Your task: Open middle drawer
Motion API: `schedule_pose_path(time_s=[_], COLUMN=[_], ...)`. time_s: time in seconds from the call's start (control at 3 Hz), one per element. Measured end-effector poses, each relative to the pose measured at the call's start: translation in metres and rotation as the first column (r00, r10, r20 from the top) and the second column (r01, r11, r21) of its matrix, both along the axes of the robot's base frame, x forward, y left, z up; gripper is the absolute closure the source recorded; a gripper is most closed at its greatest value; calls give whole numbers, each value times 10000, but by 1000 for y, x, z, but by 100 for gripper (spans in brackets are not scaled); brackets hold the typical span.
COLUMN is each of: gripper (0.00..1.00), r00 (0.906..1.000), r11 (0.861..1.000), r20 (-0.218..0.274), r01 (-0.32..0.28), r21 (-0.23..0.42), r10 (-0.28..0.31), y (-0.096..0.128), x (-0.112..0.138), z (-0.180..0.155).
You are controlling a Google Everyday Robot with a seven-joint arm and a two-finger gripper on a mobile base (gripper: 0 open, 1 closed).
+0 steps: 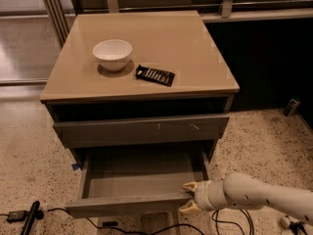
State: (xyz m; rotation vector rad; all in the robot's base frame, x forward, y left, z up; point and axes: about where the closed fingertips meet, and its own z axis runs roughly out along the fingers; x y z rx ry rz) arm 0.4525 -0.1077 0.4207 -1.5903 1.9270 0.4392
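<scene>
The middle drawer point(139, 182) of the tan-topped cabinet stands pulled out, and its shallow grey box shows inside. Its flat dark grey front point(127, 205) faces the camera. My gripper point(189, 197) is at the right end of that front. One fingertip point(190, 185) lies inside the drawer and the other sits outside the front, so the front panel is between them. My white arm point(259, 197) reaches in from the lower right.
Above, the wider grey drawer front with pale scratches point(142, 129) sticks out slightly. A white bowl point(112, 54) and a black packet point(155, 75) lie on the cabinet top point(195, 48). Cables and a black tool point(30, 217) lie on the speckled floor at the lower left.
</scene>
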Motion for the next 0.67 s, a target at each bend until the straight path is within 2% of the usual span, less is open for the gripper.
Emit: schedule_pose_path(time_s=[0.33, 0.67], gripper=[0, 0], r00=[10000, 10000], r11=[10000, 10000], r20=[-1, -1], r01=[-1, -1], r21=[0, 1], r10=[1, 1], y=[0, 0], x=[0, 0], z=[0, 0])
